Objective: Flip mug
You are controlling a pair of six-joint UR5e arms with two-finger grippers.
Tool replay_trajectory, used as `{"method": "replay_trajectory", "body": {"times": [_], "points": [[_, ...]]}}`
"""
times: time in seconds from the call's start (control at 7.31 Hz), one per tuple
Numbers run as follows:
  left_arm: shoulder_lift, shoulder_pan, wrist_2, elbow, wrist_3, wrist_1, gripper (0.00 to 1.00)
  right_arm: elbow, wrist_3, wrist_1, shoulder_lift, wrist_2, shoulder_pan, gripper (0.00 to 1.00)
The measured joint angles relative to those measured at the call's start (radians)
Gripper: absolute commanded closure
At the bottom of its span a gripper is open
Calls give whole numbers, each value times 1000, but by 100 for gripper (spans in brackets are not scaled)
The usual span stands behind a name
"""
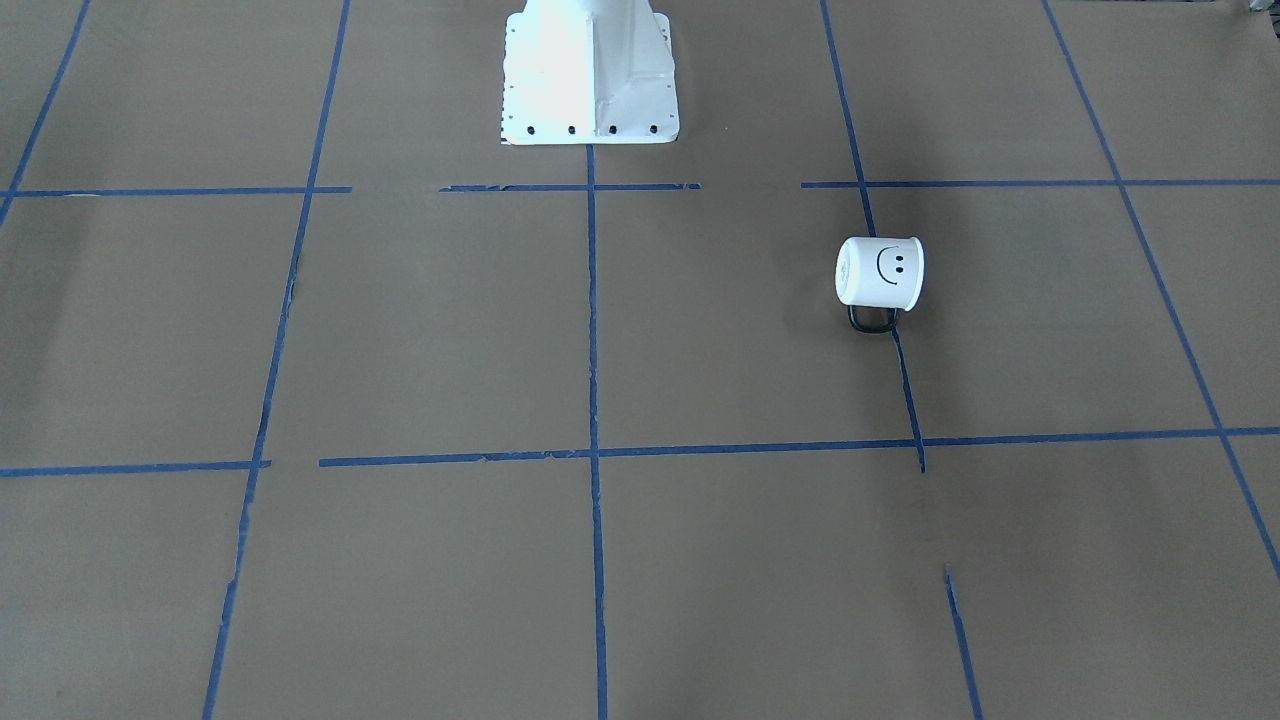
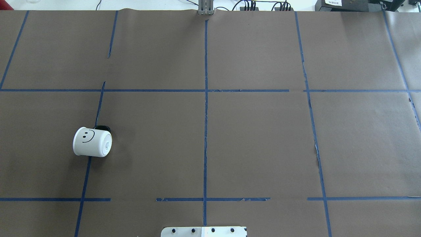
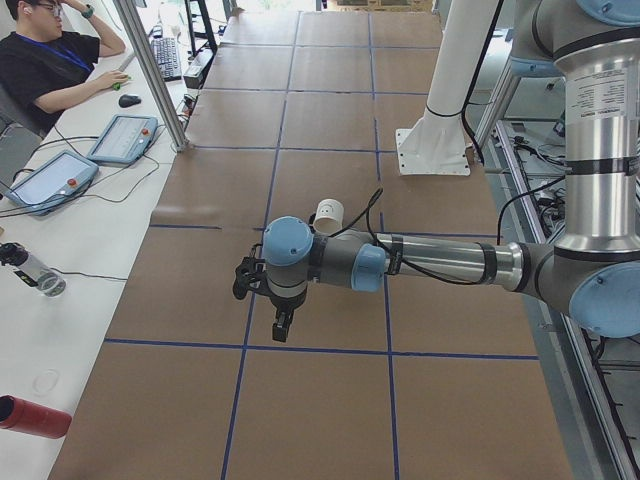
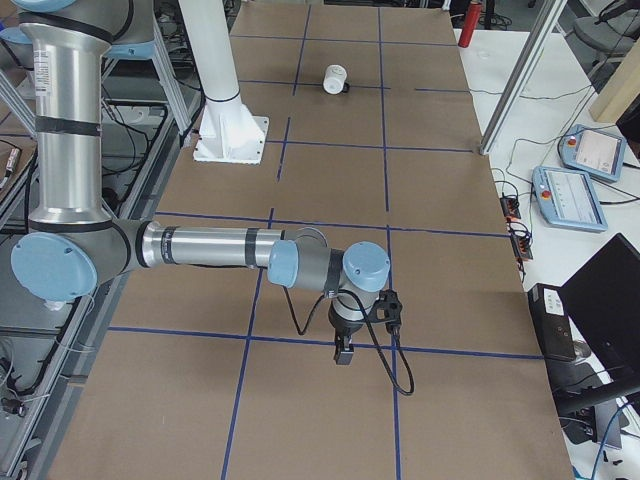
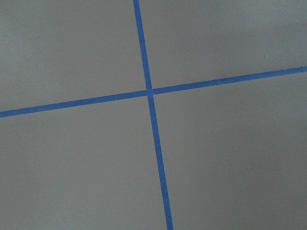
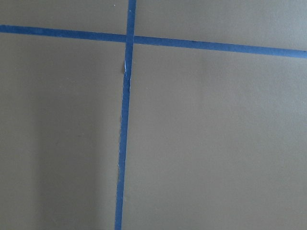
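Note:
The white mug (image 1: 880, 272) with a black smiley face lies on its side on the brown paper, on the robot's left half of the table (image 2: 92, 142). Its flat base faces the table's middle and its thin black handle (image 1: 872, 320) points to the far side, away from the robot. In the exterior left view the mug (image 3: 328, 215) shows just behind the left arm. The left gripper (image 3: 283, 325) hangs above the table, nearer the table's left end than the mug. The right gripper (image 4: 343, 352) hangs over the right end, far from the mug (image 4: 335, 77). I cannot tell whether either is open or shut.
The robot's white pedestal (image 1: 590, 75) stands at the table's robot side, in the middle. Blue tape lines (image 2: 205, 108) cross the paper in a grid. An operator (image 3: 50, 60) sits at a side desk with tablets (image 3: 122, 138). Both wrist views show only paper and tape.

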Motion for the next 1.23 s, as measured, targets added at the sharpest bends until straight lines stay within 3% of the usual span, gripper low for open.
{"method": "replay_trajectory", "body": {"times": [0.82, 1.23], "points": [[-32, 7, -7, -8, 1, -1, 0, 0, 0, 0, 0, 0, 0, 0], [-49, 55, -13, -9, -8, -88, 0, 0, 0, 0, 0, 0, 0, 0]]}}
